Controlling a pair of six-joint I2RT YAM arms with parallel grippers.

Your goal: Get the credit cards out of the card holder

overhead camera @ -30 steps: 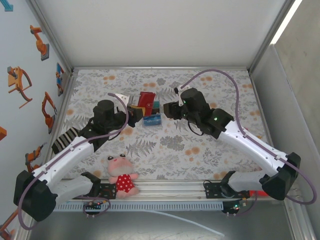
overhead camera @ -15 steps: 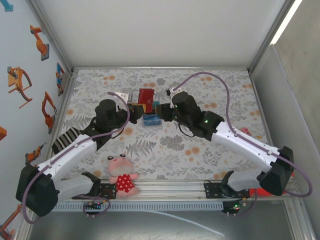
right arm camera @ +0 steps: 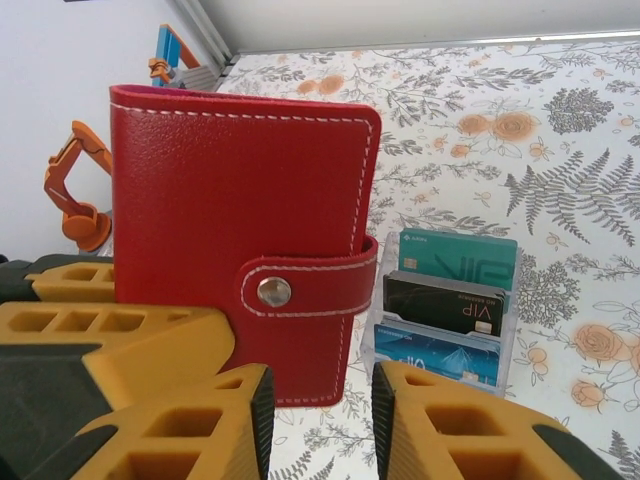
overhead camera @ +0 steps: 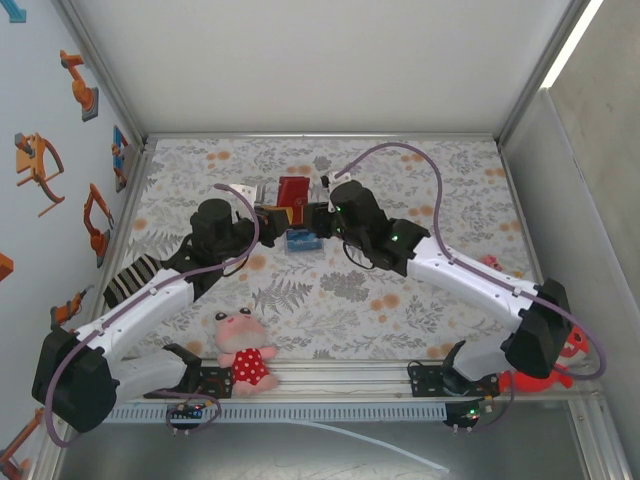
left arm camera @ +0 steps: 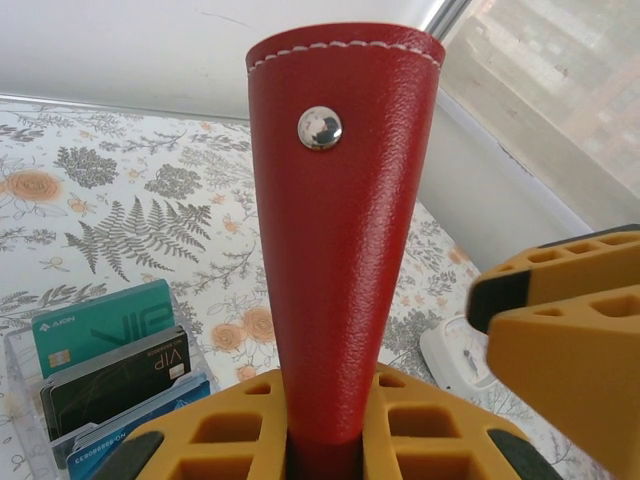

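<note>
Red and snapped shut: found the wallet (right arm camera: pixel 230 230) that way, standing upright, clamped at its bottom edge by the left gripper (left arm camera: pixel 325 448). Saw the right gripper (right arm camera: pixel 320 420) just beside the wallet's lower corner, fingers apart, gripping nothing yet. Could have gone wrong from here by tugging the tab (right arm camera: pixel 300 290) too hard and yanking the wallet out of the left grip, or by knocking it onto the clear stand (right arm camera: pixel 508 345) just beside the wallet. Counted three in that stand: a teal card (right arm camera: pixel 458 262), a black card (right arm camera: pixel 440 300), a blue card (right arm camera: pixel 435 355). Could not see inside the wallet, so could not tell about cards there.
</note>
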